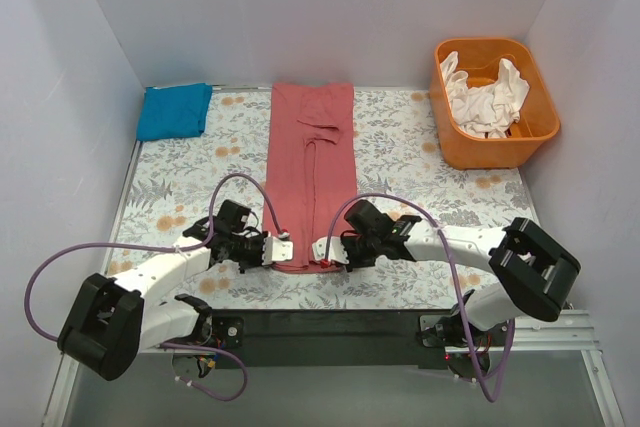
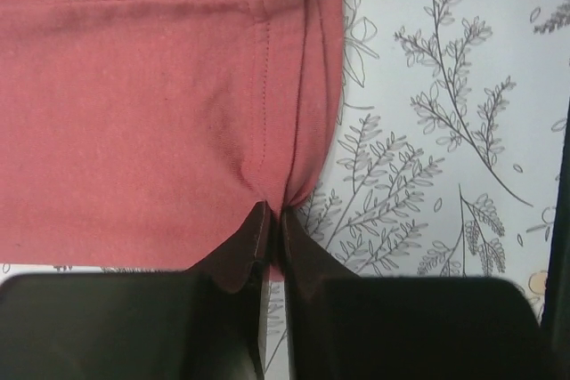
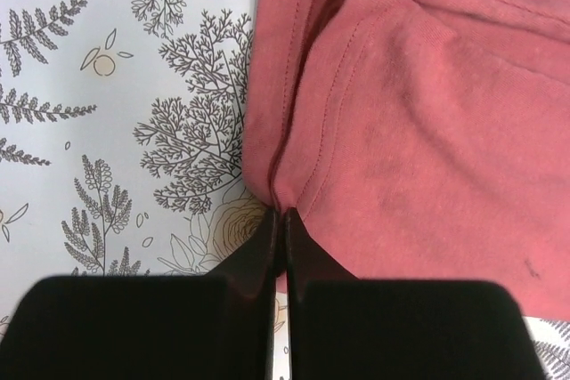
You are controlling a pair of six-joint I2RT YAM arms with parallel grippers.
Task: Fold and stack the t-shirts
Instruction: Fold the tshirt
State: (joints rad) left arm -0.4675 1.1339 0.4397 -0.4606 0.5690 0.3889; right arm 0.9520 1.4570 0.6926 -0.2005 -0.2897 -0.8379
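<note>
The dusty rose-red t-shirt (image 1: 311, 172) lies as a long narrow strip down the middle of the table, sides folded in. My left gripper (image 1: 284, 252) is shut on its near left corner; in the left wrist view the black fingertips (image 2: 258, 224) pinch the bunched hem of the red shirt (image 2: 134, 113). My right gripper (image 1: 322, 252) is shut on the near right corner, its fingertips (image 3: 298, 229) pinching the red fabric (image 3: 427, 131). A bright blue t-shirt (image 1: 174, 110) sits folded at the far left corner.
An orange tub (image 1: 494, 141) holding white cloth (image 1: 484, 99) stands at the far right. The floral tablecloth (image 1: 420, 162) covers the table, with white walls close on three sides. Purple cables (image 1: 60, 259) loop beside both arms.
</note>
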